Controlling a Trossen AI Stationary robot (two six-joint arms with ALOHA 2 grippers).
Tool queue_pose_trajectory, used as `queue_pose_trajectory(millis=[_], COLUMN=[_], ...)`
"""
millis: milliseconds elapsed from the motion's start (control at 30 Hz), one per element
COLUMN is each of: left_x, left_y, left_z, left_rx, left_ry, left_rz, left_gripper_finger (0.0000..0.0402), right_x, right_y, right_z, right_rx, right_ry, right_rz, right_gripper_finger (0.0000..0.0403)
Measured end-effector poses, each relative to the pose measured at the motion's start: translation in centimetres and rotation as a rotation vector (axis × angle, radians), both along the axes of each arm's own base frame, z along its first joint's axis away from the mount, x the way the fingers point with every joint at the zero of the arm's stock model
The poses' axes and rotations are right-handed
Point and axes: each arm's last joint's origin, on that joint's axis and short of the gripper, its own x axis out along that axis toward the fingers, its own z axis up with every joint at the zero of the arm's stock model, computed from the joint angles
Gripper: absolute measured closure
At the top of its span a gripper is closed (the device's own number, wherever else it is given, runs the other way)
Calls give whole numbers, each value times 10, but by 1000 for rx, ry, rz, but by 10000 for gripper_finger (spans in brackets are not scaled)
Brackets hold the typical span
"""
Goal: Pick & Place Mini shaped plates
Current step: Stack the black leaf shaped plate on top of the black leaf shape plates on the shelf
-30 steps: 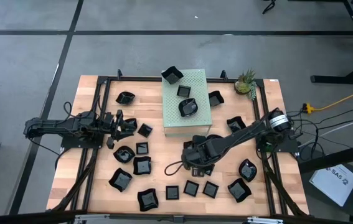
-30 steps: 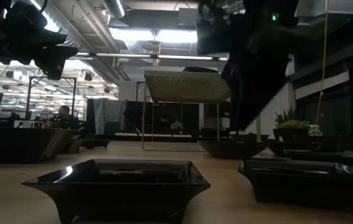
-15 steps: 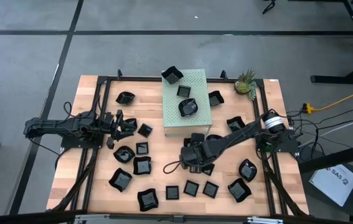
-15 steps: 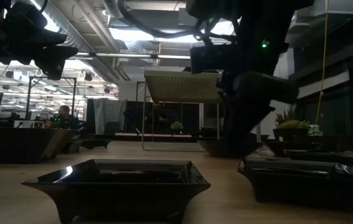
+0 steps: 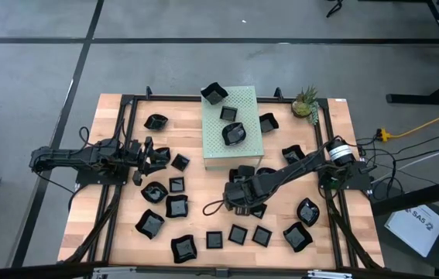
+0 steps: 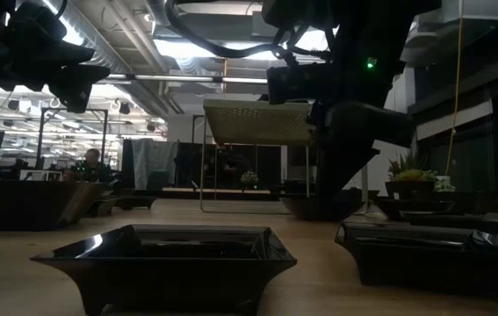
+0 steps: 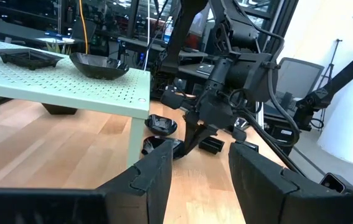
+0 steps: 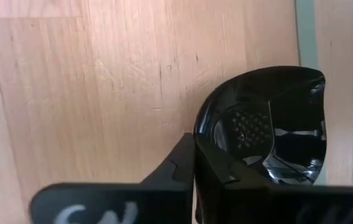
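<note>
The pale green perforated box (image 5: 232, 126) stands upside down like a little stand in the upper middle of the bench (image 5: 335, 240). Three mini shaped plates (image 5: 234, 133) sit on top of it: a wavy one at its upper left corner, a small square one just below that, and a deeper bowl-like one near the middle. The rest of the black plates lie scattered over the wood, most across the lower half of the high view, with a few to either side of the box. A tiny pineapple-like plant (image 5: 305, 101) stands at the upper right of the bench.

The right gripper (image 5: 241, 188) is low over the bench just below the box, in the centre of the picture. Its fingers are pinched on the rim of one glossy plate (image 8: 269, 127), which shows at the lower right of its wrist picture.

The left gripper (image 5: 159, 158) hangs at middle left, fingers spread, with plates close around it.
</note>
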Motion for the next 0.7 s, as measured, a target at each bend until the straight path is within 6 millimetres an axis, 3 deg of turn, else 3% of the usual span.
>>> queue_pose_trajectory(millis=[333, 700], left_x=[0, 0], left_y=[0, 0], left_z=[0, 0], left_rx=[0, 0], left_ry=[0, 0], left_rz=[0, 0], left_gripper_finger=[249, 249], right_x=[-3, -16], right_y=[1, 0], right_z=[7, 60], right_rx=[75, 138], right_ry=[-6, -152], right_rz=[-44, -39], right_gripper_finger=[398, 400])
